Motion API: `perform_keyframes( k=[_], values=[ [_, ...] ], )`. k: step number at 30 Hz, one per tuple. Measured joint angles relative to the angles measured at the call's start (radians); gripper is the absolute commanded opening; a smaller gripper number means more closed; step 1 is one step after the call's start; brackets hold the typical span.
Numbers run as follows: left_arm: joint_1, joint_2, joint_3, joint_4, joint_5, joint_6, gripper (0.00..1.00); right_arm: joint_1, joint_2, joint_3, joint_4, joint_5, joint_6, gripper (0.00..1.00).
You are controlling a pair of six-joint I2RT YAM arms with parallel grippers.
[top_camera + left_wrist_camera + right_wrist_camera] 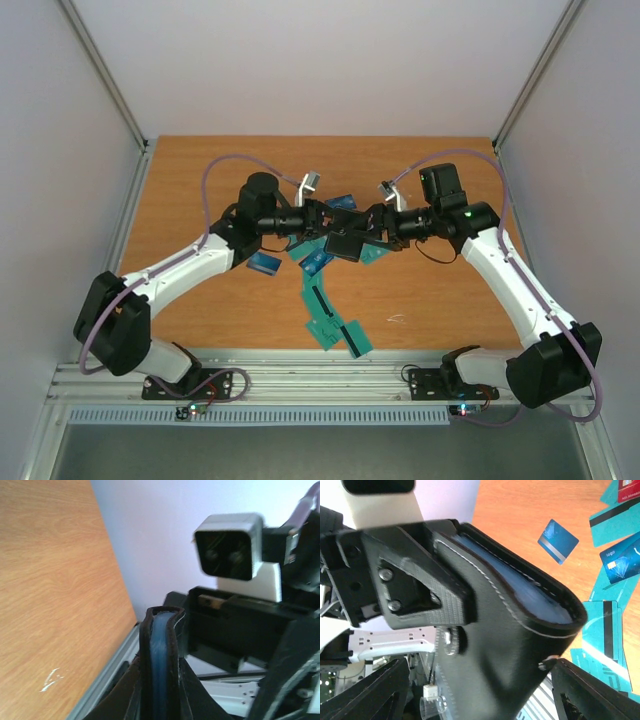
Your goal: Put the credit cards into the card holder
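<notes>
Two white arms carry black joints, looping purple cables and small lights.

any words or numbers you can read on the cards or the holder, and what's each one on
"logo": small white word on the blue card at the right edge of the right wrist view.
Red card: a row of white characters, too blurred to read.
Card holder: no lettering shows.
Top view: the cards are too small to read.

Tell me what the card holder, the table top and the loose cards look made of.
The card holder: probably leather or imitation, matte black, white stitching along the edge. The table top: wood or laminate, grain visible. The cards: likely plastic, thin, smooth printed faces.
</notes>
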Motion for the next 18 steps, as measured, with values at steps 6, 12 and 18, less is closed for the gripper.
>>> perform_keyframes(
  k=[6, 12, 18],
  values=[
    [0.000, 0.000, 0.029, 0.047, 0.016, -0.120, 0.08, 0.000, 0.000, -0.006, 0.029, -0.042, -0.001, 0.51],
    [0.010, 0.000, 0.029, 0.083, 0.031, -0.185, 0.08, 0.000, 0.000, -0.023, 0.135, -0.115, 0.074, 0.50],
    [0.045, 0.000, -0.023, 0.251, 0.026, -0.319, 0.08, 0.000, -0.003, -0.080, 0.298, -0.204, 0.185, 0.41]
  ],
)
